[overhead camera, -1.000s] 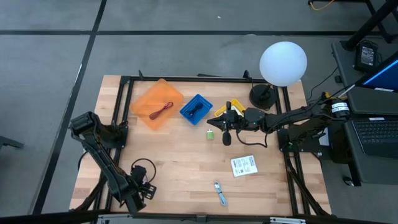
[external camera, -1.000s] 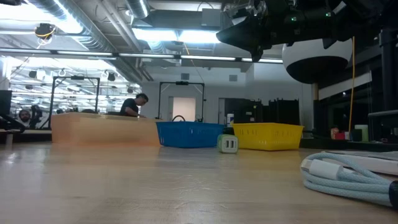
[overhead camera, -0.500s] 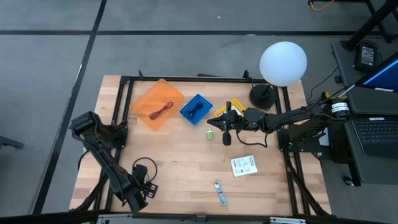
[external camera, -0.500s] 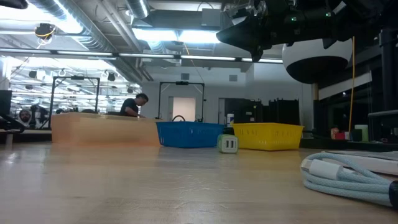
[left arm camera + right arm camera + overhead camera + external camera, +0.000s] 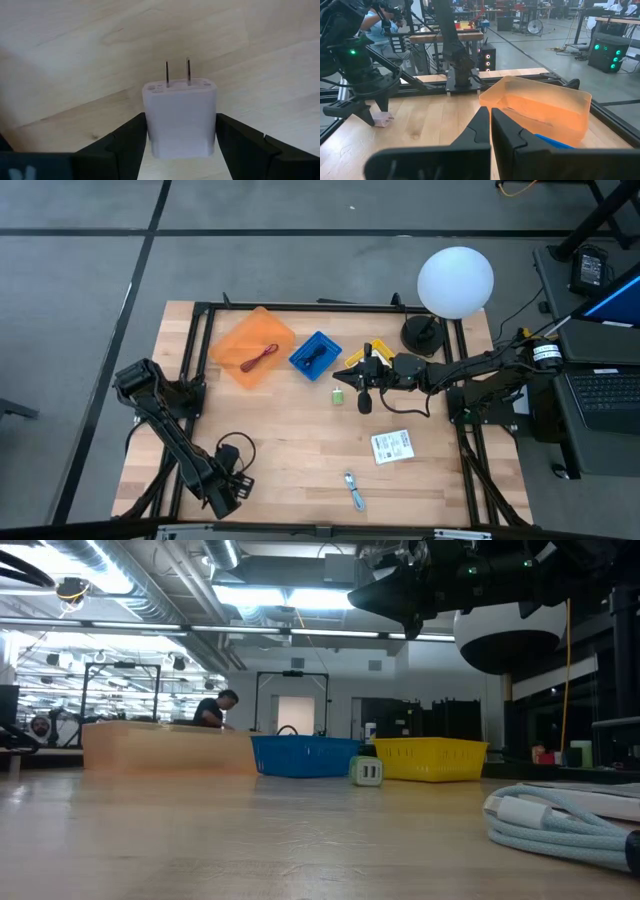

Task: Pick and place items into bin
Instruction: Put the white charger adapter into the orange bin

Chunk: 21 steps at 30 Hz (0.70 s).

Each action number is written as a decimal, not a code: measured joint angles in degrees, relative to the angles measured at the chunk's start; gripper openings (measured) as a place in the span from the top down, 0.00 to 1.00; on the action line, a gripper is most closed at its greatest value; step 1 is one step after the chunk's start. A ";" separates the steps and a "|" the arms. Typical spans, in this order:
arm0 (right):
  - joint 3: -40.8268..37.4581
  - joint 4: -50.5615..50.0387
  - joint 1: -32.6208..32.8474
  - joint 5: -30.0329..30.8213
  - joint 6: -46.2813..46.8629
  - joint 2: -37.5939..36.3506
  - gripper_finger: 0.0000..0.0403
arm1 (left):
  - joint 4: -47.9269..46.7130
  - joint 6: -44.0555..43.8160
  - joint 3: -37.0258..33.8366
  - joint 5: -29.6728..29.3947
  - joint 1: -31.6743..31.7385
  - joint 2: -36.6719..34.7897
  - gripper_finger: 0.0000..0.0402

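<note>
A white plug block (image 5: 180,100), two metal prongs at one end, lies flat on the wooden table near its front left corner; it looks pinkish in the right wrist view (image 5: 384,119). My left gripper (image 5: 225,494) points straight down over it, open, one finger on either side of the block. My right gripper (image 5: 350,380) hangs level and shut above the table's middle, holding nothing. A red cord (image 5: 258,358) lies in the orange bin (image 5: 235,340). A small green-white piece (image 5: 339,396), a white printed packet (image 5: 392,446) and a bundled light-blue cable (image 5: 354,491) lie loose on the table. My left gripper's fingers (image 5: 131,142) stand close against the block's two long sides (image 5: 150,125), coming from above. Whether they touch it I cannot tell. The block rests flat on the table with its prongs pointing sideways.
A blue bin (image 5: 315,355) holding something black and a yellow bin (image 5: 352,360) stand beside the orange one along the far side. A white globe lamp (image 5: 455,280) stands at the far right corner. A black cable loop (image 5: 232,452) hangs by my left wrist.
</note>
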 joint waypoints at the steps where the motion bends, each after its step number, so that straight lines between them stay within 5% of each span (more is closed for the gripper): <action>1: 0.00 0.00 0.00 0.00 0.00 0.00 1.00 | 0.02 0.00 0.00 0.03 0.00 0.00 0.44; 10: 0.00 0.00 0.00 0.00 0.00 0.00 1.00 | -0.03 1.91 0.01 1.22 0.00 -0.04 0.54; 21: 0.00 0.00 -0.01 0.00 0.02 0.00 1.00 | 2.15 8.36 0.02 1.23 0.00 -0.69 0.54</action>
